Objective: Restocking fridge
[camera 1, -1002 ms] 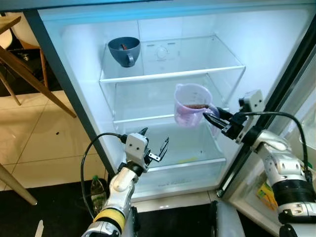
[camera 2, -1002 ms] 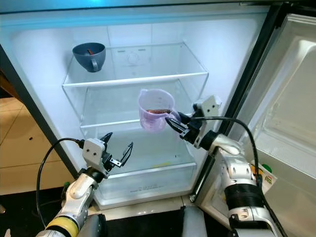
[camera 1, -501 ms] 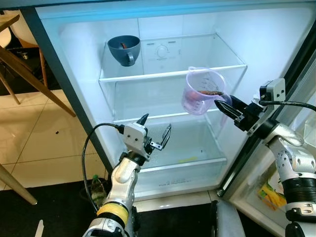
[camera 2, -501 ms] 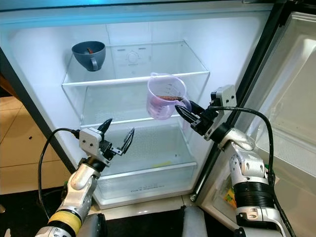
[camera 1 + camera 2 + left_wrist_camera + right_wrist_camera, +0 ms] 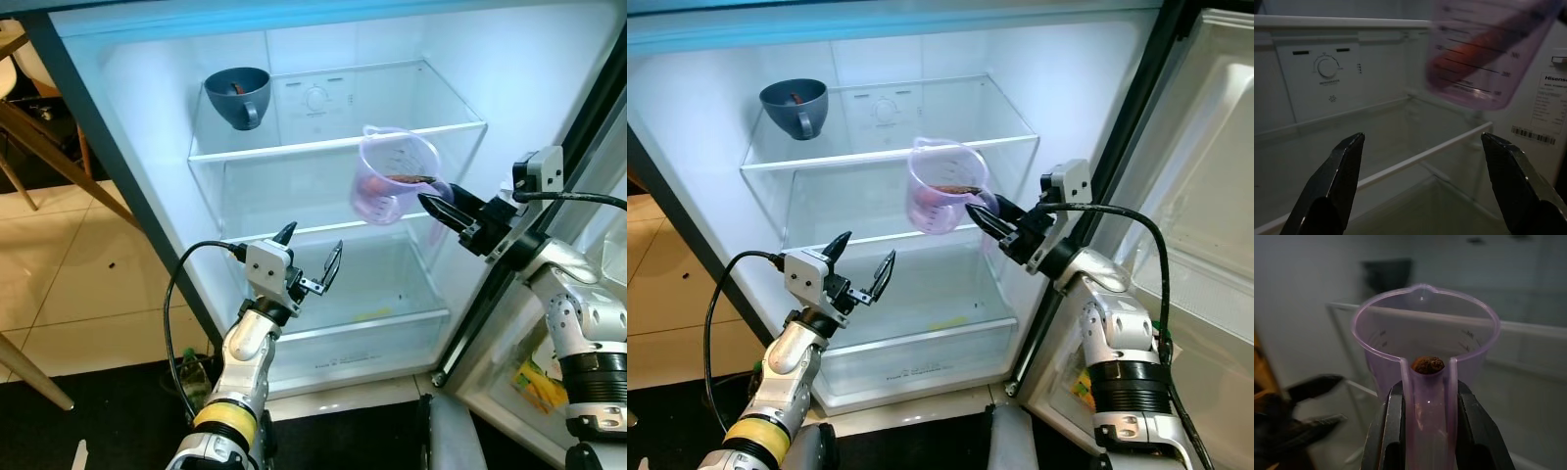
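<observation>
From my left wrist I read "Hisense" on the white sticker (image 5: 1549, 108) on the fridge's right inner wall (its barcode and fine print too small). The translucent purple plastic measuring jug (image 5: 1488, 54) shows scale marks; "200" is legible.

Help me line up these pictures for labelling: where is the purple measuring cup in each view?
Left eye: purple measuring cup right of centre, before the top shelf edge.
Right eye: centre, below that shelf.
Left wrist: upper part, blurred.
Right wrist: centre, handle between the fingers.
Shared landmark: the top shelf.
</observation>
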Available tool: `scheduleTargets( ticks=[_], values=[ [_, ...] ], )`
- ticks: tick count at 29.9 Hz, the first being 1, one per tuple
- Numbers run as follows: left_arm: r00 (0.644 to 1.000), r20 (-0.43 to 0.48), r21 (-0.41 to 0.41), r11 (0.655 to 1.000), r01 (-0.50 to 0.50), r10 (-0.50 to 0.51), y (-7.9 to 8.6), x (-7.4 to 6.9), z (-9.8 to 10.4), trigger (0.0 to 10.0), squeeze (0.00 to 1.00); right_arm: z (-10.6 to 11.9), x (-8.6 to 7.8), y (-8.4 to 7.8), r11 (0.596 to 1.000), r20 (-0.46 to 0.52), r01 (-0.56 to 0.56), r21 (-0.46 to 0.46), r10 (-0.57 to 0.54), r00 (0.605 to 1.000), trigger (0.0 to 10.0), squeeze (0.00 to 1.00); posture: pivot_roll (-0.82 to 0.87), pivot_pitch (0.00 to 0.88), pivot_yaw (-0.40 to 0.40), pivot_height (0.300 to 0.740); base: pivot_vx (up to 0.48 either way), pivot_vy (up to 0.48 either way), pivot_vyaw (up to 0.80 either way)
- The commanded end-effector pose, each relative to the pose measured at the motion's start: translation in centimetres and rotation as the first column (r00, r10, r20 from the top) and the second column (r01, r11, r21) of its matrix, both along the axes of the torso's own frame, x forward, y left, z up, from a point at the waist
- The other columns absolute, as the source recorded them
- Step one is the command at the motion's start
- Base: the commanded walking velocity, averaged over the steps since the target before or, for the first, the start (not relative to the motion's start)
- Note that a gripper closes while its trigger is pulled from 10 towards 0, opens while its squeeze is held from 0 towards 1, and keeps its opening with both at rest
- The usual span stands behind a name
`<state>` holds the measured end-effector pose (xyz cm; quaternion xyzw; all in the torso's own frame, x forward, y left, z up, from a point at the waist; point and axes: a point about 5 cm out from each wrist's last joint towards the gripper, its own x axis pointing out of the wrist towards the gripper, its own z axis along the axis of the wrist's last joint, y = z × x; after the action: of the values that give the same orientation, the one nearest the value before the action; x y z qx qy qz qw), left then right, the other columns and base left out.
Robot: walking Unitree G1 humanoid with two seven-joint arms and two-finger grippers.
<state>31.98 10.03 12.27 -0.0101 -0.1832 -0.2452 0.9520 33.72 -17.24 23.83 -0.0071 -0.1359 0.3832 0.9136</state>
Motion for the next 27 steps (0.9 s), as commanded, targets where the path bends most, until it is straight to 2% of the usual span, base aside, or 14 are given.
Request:
scheduleTargets(
  ticks=[1,3,4,7,17,20,23,25,27],
  values=[
    [1.000,-0.022,-0.008,1.000,0.003,-0.003,-0.2,-0.2,-0.4,10.0,0.00,3.1,-0.5,1.1,0.999,0.128,-0.041,-0.014,0.043,0.991,10.0,0.00,-0.02,0.035,0.002,0.477,0.000,0.000,0.00],
    [1.000,-0.024,-0.008,1.000,0.002,-0.003,-0.2,-0.2,-0.4,10.0,0.00,3.1,-0.5,1.2,0.999,0.128,-0.037,-0.023,0.040,0.991,10.0,0.00,-0.02,0.033,0.002,0.477,0.000,0.000,0.00],
    [1.000,-0.026,-0.008,1.000,0.002,-0.002,-0.3,-0.2,-0.5,10.0,0.00,3.0,-0.3,1.2,0.999,0.127,-0.010,-0.039,0.015,0.992,10.0,0.00,-0.02,0.034,0.002,0.477,0.000,0.000,0.00],
    [0.999,-0.034,-0.010,1.000,-0.002,0.002,-0.3,-0.2,-0.6,10.0,0.00,3.0,0.7,1.0,0.995,0.114,0.101,0.000,-0.100,0.988,10.0,0.00,-0.03,0.034,0.002,0.477,0.000,0.000,0.00],
    [0.999,-0.040,-0.013,1.000,-0.003,0.003,-0.3,-0.2,-0.6,10.0,0.00,3.2,1.3,1.7,0.982,0.067,0.163,0.090,-0.170,0.983,10.0,0.00,-0.02,0.036,0.003,0.477,0.000,0.000,0.00],
    [0.999,-0.040,-0.015,1.000,-0.004,0.004,-0.4,-0.2,-0.6,10.0,0.00,4.0,2.6,1.7,0.959,0.049,0.266,0.095,-0.271,0.961,10.0,0.00,-0.02,0.036,0.003,0.477,0.000,0.000,0.00],
    [0.999,-0.035,-0.018,1.000,-0.005,0.004,-0.4,-0.2,-0.5,10.0,0.00,4.4,3.1,1.7,0.950,0.044,0.301,0.081,-0.306,0.951,10.0,0.00,-0.02,0.037,0.003,0.477,0.000,0.000,0.00],
    [1.000,-0.020,-0.026,1.000,-0.006,0.006,-0.5,-0.1,0.0,10.0,0.00,5.5,4.1,1.6,0.929,0.038,0.364,0.063,-0.367,0.930,10.0,0.00,-0.02,0.038,-0.001,0.477,0.000,0.000,0.00],
    [1.000,-0.017,-0.028,1.000,-0.007,0.006,-0.5,-0.1,0.1,10.0,0.00,6.0,4.3,1.6,0.924,0.039,0.378,0.059,-0.381,0.924,10.0,0.00,-0.02,0.038,-0.001,0.477,0.000,0.000,0.00]
  ],
)
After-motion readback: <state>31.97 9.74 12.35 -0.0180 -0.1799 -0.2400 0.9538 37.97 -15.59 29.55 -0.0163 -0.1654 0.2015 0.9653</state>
